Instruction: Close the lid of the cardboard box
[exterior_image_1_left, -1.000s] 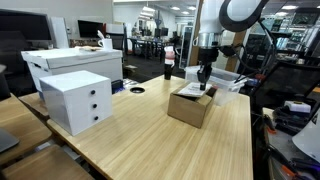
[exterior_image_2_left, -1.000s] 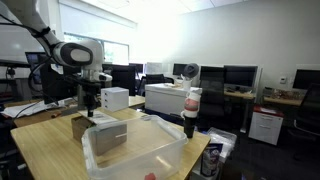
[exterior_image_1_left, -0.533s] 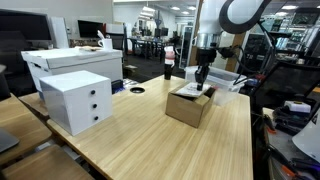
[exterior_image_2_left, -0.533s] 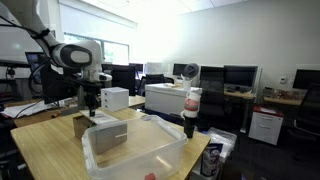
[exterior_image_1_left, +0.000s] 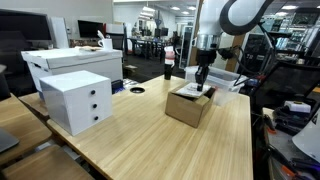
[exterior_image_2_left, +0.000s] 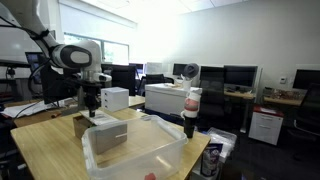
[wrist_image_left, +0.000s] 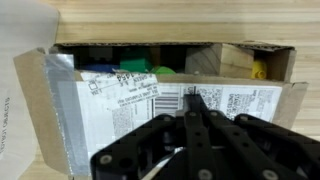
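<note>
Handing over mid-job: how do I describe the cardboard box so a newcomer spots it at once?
Start at the long wooden table; a white drawer unit stands on it. Beside that, right under the gripper, sits the cardboard box. It is brown, smaller than the drawers, and its lid bears a white label.

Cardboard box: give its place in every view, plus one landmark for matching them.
Exterior view: cardboard box right of centre on the wooden table.
Exterior view: it stands at the left, behind the clear bin.
Wrist view: it fills the frame, with its labelled lid in front.
Shared landmark: the gripper, just above the box in all three.
</note>
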